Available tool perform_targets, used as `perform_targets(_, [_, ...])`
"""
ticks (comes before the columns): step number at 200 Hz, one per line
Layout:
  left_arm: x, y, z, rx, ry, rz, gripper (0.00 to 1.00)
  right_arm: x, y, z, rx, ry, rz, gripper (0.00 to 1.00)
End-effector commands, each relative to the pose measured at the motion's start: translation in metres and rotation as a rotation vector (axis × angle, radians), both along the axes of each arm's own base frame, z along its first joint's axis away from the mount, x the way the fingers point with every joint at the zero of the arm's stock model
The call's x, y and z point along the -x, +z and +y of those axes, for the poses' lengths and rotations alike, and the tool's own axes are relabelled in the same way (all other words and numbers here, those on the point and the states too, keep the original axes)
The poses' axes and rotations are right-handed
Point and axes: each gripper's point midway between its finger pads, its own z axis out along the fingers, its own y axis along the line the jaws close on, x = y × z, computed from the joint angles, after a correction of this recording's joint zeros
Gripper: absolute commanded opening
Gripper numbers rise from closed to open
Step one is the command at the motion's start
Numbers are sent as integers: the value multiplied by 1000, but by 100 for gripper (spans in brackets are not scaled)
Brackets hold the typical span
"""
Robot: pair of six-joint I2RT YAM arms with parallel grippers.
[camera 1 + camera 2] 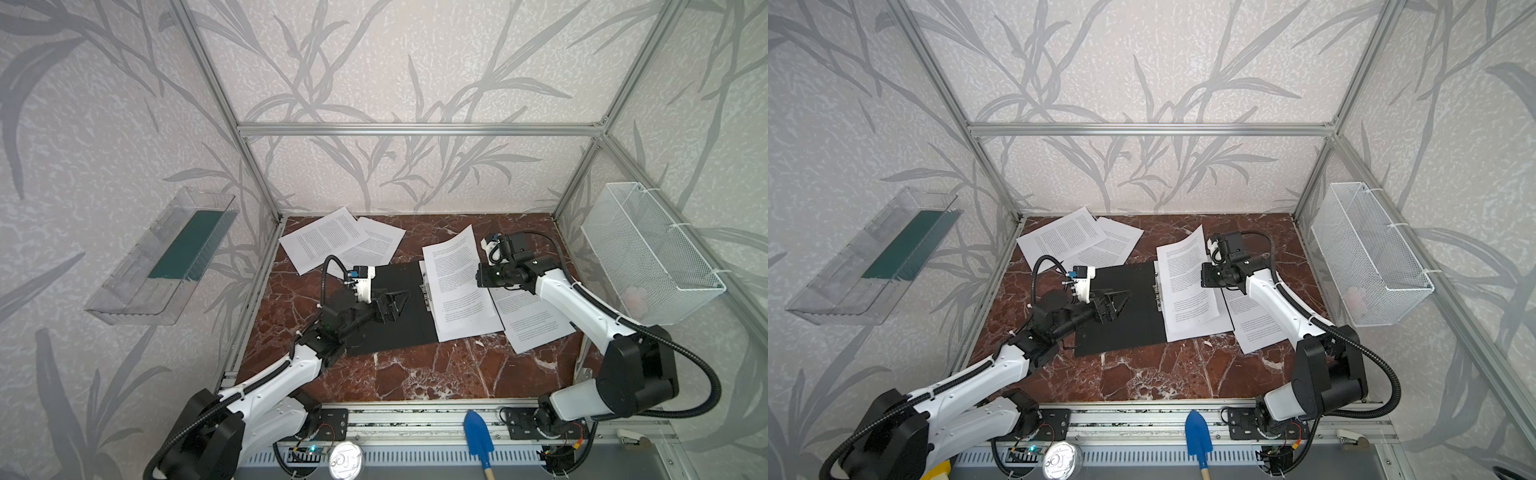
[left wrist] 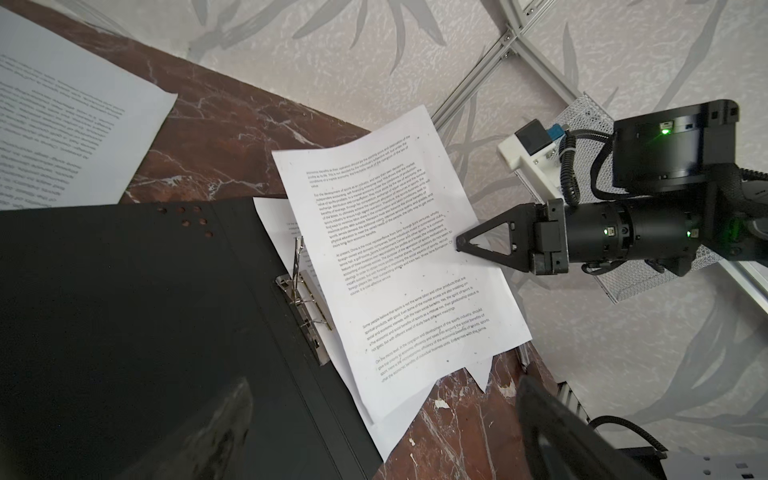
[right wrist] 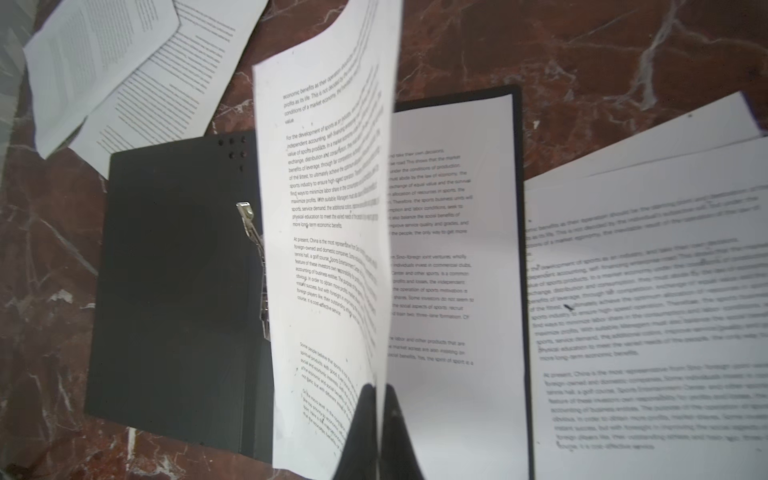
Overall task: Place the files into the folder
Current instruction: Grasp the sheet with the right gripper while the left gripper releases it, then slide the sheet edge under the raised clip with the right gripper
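Right gripper point(image 3: 376, 390) is pinched shut on the outer edge of a white printed paper sheet point(image 1: 453, 266). It holds the sheet curled above the right half of the thin black folder point(image 1: 399, 328), which lies open near the middle of the red-brown marble table point(image 1: 415, 374). Another sheet point(image 3: 449, 249) lies flat in that half, beside the metal spine clip point(image 1: 424, 291). Left gripper point(image 1: 392, 305) hangs over the folder's bare left cover, jaws spread wide, empty. Two more sheets point(image 1: 328, 241) overlap at the table's far left corner; others point(image 1: 532, 320) lie just right of the folder.

L fingers point(image 2: 573, 440) wide apart; R fingers point(image 3: 365, 419) pinched shut.
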Motion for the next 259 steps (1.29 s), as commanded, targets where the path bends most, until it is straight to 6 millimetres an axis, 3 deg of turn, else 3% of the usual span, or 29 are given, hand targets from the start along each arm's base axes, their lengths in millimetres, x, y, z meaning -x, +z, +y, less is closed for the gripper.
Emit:
perform_targets(1, [-5, 16, 4, 1, 35, -95, 99, 3, -14, -11, 109, 40, 55, 0])
perform_targets(61, [-10, 4, -5, -14, 7, -60, 99, -3, -37, -1, 118, 117, 125, 0])
perform_targets(142, [-16, -6, -6, -23, 16, -37, 99, -2, -39, 12, 78, 223, 97, 0])
perform_targets(259, [-19, -9, -6, -17, 27, -30, 99, 1, -46, 13, 78, 252, 98, 0])
